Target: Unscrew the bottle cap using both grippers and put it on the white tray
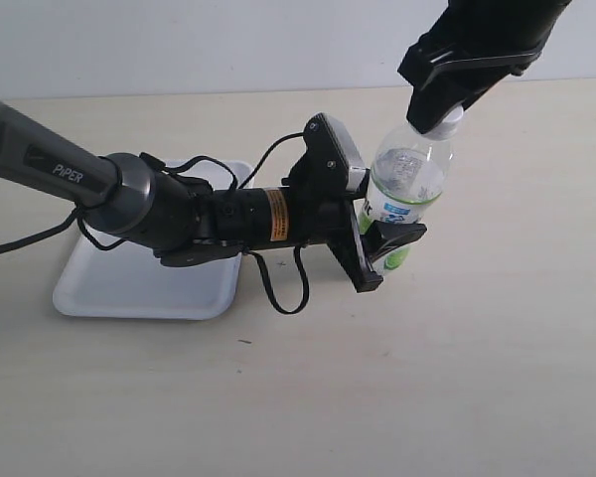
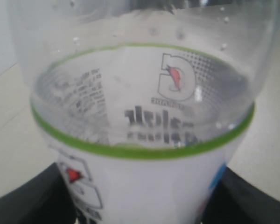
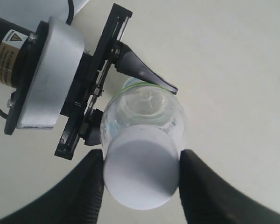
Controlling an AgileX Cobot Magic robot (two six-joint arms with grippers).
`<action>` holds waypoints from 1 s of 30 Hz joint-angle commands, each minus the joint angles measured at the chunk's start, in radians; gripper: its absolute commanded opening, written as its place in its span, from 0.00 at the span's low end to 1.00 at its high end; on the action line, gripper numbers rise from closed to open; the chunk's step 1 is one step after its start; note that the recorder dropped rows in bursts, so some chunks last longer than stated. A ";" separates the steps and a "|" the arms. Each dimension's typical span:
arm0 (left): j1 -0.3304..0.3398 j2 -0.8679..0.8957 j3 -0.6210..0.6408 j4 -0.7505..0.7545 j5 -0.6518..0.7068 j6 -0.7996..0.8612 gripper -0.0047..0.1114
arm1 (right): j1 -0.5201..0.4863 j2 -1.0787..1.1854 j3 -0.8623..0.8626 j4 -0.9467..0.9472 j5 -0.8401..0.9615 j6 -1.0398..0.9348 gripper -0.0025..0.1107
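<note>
The clear bottle (image 1: 407,179) is held upright above the table, its label (image 2: 144,186) filling the left wrist view. My left gripper (image 1: 392,248) is shut on the bottle (image 2: 140,93) at label height, one black finger (image 2: 28,205) on each side. The white bottle cap (image 1: 451,117) sits on the bottle's neck. My right gripper (image 1: 439,109) comes down from above and is shut on the bottle cap (image 3: 141,172), its two fingers (image 3: 84,186) pressing opposite sides. The white tray (image 1: 109,288) lies on the table to the left, partly under the left arm.
The left arm (image 1: 129,194) with its looping black cable (image 1: 278,293) stretches across the tray towards the bottle. Bare beige table (image 1: 427,378) lies in front of and to the right of the bottle.
</note>
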 commanded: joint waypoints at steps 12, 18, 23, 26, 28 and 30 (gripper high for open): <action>0.003 -0.008 0.008 0.000 0.007 -0.001 0.04 | 0.002 0.001 0.001 0.016 -0.003 -0.515 0.02; 0.003 -0.008 0.008 0.000 0.007 -0.003 0.04 | 0.002 0.001 0.001 0.013 -0.017 -0.754 0.02; 0.003 -0.008 0.008 0.000 0.005 -0.003 0.04 | 0.002 0.001 0.001 0.013 -0.015 -1.127 0.02; 0.003 -0.008 0.008 0.000 0.015 -0.003 0.04 | 0.002 0.001 0.001 0.007 -0.015 -1.335 0.02; 0.003 -0.008 0.008 0.000 0.015 -0.003 0.04 | 0.002 0.001 0.001 0.005 -0.015 -1.449 0.02; 0.003 -0.008 0.008 0.000 0.014 -0.006 0.04 | 0.002 0.001 0.001 0.005 -0.015 -1.537 0.02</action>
